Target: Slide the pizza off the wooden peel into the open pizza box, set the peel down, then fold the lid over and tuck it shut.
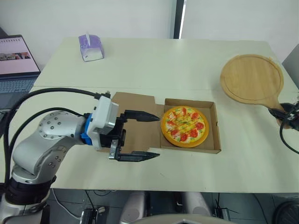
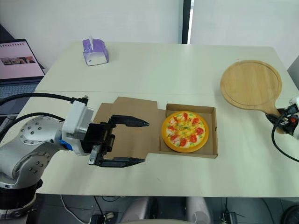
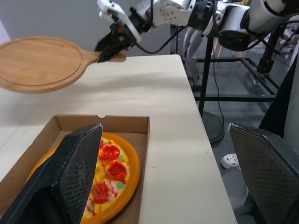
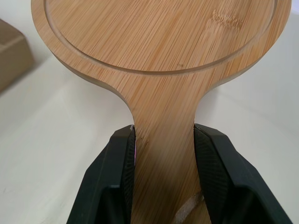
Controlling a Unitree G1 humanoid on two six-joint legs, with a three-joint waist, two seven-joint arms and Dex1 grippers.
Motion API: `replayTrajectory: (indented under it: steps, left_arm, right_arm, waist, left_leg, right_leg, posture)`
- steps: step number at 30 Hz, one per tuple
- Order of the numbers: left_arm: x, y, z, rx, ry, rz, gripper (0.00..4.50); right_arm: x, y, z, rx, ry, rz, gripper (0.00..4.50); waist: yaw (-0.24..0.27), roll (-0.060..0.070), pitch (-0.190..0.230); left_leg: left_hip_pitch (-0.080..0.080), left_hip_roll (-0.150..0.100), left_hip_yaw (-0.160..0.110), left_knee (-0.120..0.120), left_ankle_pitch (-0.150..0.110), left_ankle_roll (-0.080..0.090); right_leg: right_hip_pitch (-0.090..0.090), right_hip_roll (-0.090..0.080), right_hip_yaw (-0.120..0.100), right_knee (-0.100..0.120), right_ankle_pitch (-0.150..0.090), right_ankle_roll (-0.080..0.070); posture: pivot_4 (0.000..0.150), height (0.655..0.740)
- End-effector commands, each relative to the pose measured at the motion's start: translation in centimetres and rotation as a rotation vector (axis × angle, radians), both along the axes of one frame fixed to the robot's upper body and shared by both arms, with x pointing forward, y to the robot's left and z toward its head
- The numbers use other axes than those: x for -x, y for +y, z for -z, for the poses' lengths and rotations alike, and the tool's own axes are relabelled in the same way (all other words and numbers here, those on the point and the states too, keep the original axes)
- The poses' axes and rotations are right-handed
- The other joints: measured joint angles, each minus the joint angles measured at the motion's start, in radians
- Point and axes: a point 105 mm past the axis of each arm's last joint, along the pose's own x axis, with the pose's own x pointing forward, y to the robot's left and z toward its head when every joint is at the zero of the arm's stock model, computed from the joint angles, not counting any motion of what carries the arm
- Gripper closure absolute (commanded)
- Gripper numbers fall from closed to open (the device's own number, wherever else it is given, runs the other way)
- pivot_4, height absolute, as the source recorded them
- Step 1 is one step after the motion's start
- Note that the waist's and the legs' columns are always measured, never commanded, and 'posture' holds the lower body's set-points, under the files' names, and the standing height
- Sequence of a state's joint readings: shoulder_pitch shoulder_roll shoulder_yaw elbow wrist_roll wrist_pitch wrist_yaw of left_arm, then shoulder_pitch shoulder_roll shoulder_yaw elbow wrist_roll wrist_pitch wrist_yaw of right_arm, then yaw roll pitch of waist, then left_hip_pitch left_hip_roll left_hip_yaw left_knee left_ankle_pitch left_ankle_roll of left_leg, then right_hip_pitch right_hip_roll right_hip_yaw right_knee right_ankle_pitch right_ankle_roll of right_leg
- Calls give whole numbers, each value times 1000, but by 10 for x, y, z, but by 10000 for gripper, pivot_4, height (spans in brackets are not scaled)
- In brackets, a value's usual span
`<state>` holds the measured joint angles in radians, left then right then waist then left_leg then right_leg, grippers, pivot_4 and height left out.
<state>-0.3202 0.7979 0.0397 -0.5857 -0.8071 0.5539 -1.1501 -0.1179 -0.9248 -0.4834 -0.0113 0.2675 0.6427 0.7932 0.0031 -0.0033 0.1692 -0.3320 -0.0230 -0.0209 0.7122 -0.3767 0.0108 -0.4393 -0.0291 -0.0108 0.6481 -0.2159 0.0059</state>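
pizza (image 1: 184, 126) is already in the open pizza box (image 1: 217, 128), so unclamp your right jaws from the wooden peel (image 1: 251, 78) handle and leave it flat on the bench (image 1: 187, 60). your left jaws are spread wide over the lid (image 1: 135, 100), so hook its outer edge. the pizza looks rigid, with an orange rim.

Cream table (image 1: 140, 65), white wall (image 1: 93, 18), open laptop (image 1: 16, 60) at left, purple tissue box (image 1: 91, 47) on table

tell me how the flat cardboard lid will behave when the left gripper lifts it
Probably light and floppy: the lid is thin cardboard lying flat on the table. It should hinge where it joins the box, though the box may slide.
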Motion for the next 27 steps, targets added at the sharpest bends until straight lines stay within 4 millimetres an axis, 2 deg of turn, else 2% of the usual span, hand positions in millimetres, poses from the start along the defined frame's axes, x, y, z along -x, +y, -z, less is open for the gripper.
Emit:
replayTrajectory:
  steps: [1,8,12,13,14,19,20,24,27]
  left_arm:
    - [-2,-8,-8,31,-78,3,0]
    - [-8,-12,-8,48,-83,-13,0]
    - [-10,-13,-10,65,-77,-22,0]
    - [-10,-14,-9,66,-77,-22,0]
    - [-10,-14,-9,65,-78,-22,0]
    - [-15,-10,-9,61,-92,-56,0]
    - [-15,-9,-9,57,-92,-61,0]
    - [-18,-5,-9,53,-99,-85,0]
    - [-19,-3,-8,57,-93,-112,0]
  right_arm:
    - [2,2,-6,-17,-32,76,29275]
    - [0,5,34,-140,69,216,29275]
    - [3,5,48,-160,115,249,29275]
    - [5,4,50,-165,124,258,22027]
    - [6,3,51,-169,128,264,19968]
    - [17,-5,44,-200,125,272,2520]
    - [18,-5,41,-203,118,271,451]
    - [20,-7,28,-200,77,251,451]
    - [13,-10,12,-152,-10,242,451]
  waist:
    - [0,0,0]
    - [-3,1,0]
    - [-3,1,0]
    - [-3,1,0]
    - [-3,1,0]
    - [-3,1,0]
    - [-3,1,0]
    - [-3,1,0]
    - [-5,1,0]
  left_leg:
    - [0,0,0,0,0,0]
    - [0,0,0,0,0,0]
    - [0,0,0,0,0,0]
    - [0,0,0,0,0,0]
    - [0,0,0,0,0,0]
    - [0,0,0,0,0,0]
    - [0,0,0,0,0,0]
    - [1,0,0,0,0,0]
    - [1,0,0,0,0,0]
  right_leg:
    - [0,0,0,0,0,0]
    - [0,1,0,0,0,0]
    - [0,1,1,0,0,0]
    - [0,1,0,0,0,0]
    - [1,1,0,0,0,0]
    - [1,1,0,0,0,0]
    - [1,1,0,0,0,0]
    - [1,1,0,0,0,0]
    - [1,1,0,0,0,0]
  posture:
    - [1500,7251]
    - [1500,7251]
    - [1500,7251]
    - [1500,7251]
    - [1500,7251]
    - [1500,7251]
    - [1500,7251]
    - [1500,7251]
    - [1500,7251]
